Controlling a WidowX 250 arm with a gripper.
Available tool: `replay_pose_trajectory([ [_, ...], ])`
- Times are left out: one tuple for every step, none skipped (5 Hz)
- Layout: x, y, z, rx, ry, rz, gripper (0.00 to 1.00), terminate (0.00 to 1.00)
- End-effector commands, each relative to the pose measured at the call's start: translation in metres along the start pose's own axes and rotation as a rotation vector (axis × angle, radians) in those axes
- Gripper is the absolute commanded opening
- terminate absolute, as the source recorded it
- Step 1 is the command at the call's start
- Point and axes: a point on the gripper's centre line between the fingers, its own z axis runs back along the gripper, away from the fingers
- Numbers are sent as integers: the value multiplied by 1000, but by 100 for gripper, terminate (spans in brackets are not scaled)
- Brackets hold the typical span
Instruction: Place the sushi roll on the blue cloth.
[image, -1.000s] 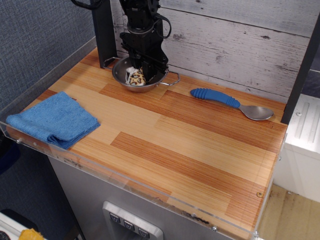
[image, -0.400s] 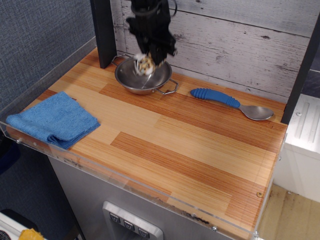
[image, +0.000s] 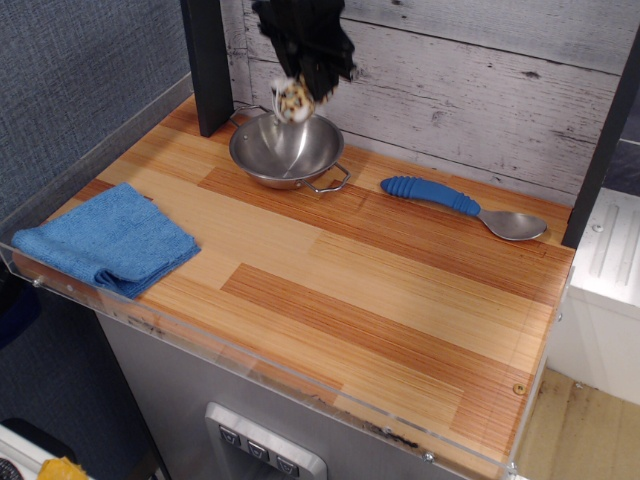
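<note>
Lifted clear since a second ago: the sushi roll (image: 293, 101) now hangs above the steel bowl (image: 287, 150) instead of lying inside it, pinched in the gripper (image: 300, 95), whose jaws are clamped on its upper end. Bowl itself has shifted slightly. Blue cloth (image: 107, 238) lies well to the front-left of the bowl, near the table's front edge; blue-handled spoon (image: 460, 206) sits to the bowl's right. Carry wants height kept over the bowl rim, then a low release over the cloth's middle.
</note>
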Motion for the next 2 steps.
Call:
replay_pose_trajectory([
  [-30, 21, 60, -7, -95, -89, 0, 0],
  [-57, 33, 65, -3, -78, -70, 0, 0],
])
